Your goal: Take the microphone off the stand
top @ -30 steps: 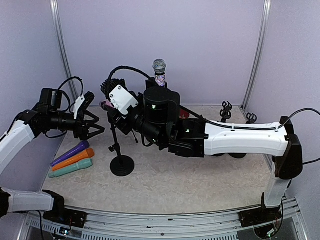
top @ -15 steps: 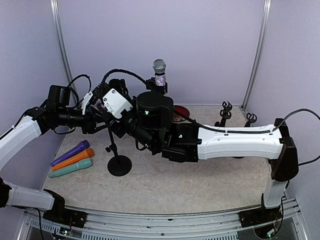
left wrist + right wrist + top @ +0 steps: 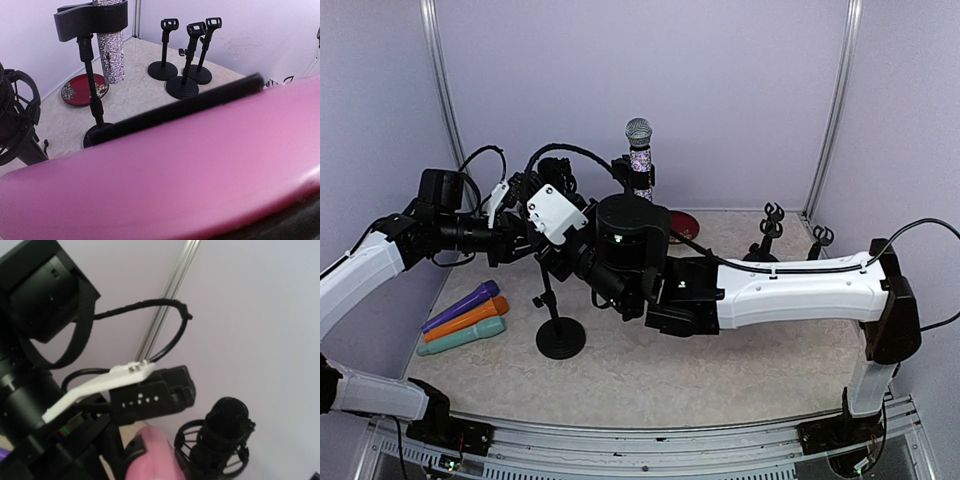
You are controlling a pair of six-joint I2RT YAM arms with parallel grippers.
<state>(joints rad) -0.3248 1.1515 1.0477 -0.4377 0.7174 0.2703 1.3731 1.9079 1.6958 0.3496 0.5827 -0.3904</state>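
The pink microphone (image 3: 175,165) fills the lower part of the left wrist view. In the right wrist view its end (image 3: 150,457) sits in a black clip. From above it is almost hidden by both wrists. Its black stand (image 3: 560,338) rests on a round base left of centre, pole slightly tilted. My left gripper (image 3: 520,238) reaches in from the left and is shut on the stand just below the microphone. My right gripper (image 3: 558,258) is shut on the pink microphone. Neither gripper's fingers show in its own wrist view.
A glittery microphone (image 3: 639,150) stands clipped in a second stand at the back. Purple (image 3: 460,305), orange (image 3: 467,318) and teal (image 3: 460,336) microphones lie at the left. A red plate (image 3: 682,222) and empty stands (image 3: 772,225) are at the back right. A black shock-mounted microphone (image 3: 220,440) is close by.
My left gripper has moved right from open air to the top of the stand, and its jaws have closed from wide open. The right arm and stand shifted slightly.
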